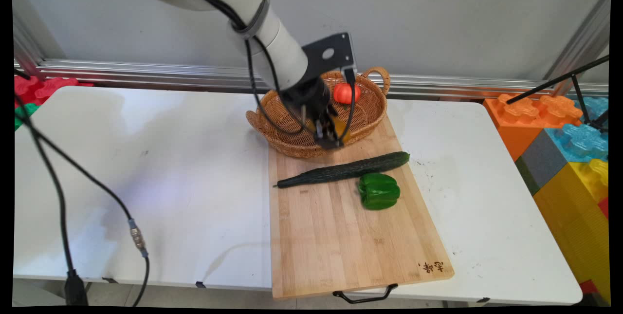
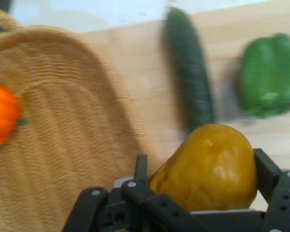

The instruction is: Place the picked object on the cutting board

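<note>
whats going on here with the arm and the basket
The gripper is shut on a yellow-brown fruit, held over the near rim of the basket. A tomato lies in the basket. The basket sits on the far end of a cutting board, where a cucumber and a green pepper lie side by side.

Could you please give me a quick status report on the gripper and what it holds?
Black two-finger gripper shut on yellow-brown pear-shaped fruit, over woven wicker basket's near rim. Orange tomato inside. Dark cucumber, green bell pepper on wooden board.
</note>
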`<act>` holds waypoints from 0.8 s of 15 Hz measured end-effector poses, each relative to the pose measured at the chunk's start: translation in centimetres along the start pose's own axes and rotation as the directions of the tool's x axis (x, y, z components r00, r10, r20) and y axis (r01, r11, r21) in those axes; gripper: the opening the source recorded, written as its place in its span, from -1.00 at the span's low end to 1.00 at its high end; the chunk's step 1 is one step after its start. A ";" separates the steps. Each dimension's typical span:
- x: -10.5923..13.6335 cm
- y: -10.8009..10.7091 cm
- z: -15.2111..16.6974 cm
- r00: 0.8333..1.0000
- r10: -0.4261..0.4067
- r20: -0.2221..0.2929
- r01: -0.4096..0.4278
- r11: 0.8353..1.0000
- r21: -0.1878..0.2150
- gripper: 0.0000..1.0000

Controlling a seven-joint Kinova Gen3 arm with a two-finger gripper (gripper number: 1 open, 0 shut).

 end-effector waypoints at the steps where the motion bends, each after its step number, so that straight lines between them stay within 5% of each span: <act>1: -0.1 1.5 -0.5 1.000 -0.010 0.008 0.010 1.000 -0.028 -1.00; 5: -1.5 6.1 -0.8 0.999 -0.020 0.036 0.023 0.996 -0.088 -1.00; 12: -3.8 10.1 3.1 0.999 -0.001 0.042 0.005 0.995 -0.098 -1.00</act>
